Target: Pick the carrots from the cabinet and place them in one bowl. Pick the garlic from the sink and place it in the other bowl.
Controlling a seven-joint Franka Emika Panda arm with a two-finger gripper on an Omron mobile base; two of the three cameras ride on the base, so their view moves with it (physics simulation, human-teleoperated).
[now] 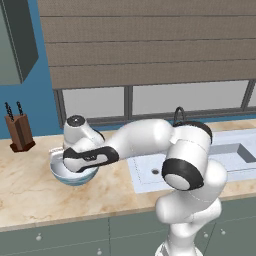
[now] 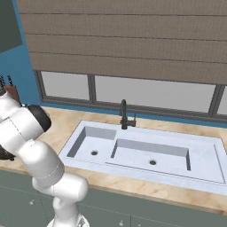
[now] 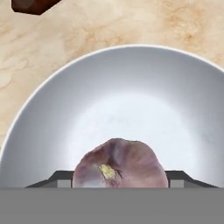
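The garlic (image 3: 120, 164), a pinkish-white bulb, sits between my gripper's (image 3: 119, 180) two dark fingertips (image 3: 59, 177), which are shut on it. It hangs just above the whitish inside of the other bowl (image 3: 131, 96), the glossy light blue bowl (image 1: 75, 176) on the counter's left part. My hand (image 1: 85, 157) points down into this bowl. The sink (image 2: 146, 150) lies to the right, with its basins bare. A corner of the cabinet (image 1: 15, 40) shows at the upper left. The carrots and the cream-green bowl are out of view.
A brown knife block (image 1: 19, 132) stands behind and left of the blue bowl, near the wall. A dark faucet (image 2: 124, 114) rises behind the sink. The counter's front edge (image 1: 75, 215) runs close below the bowl.
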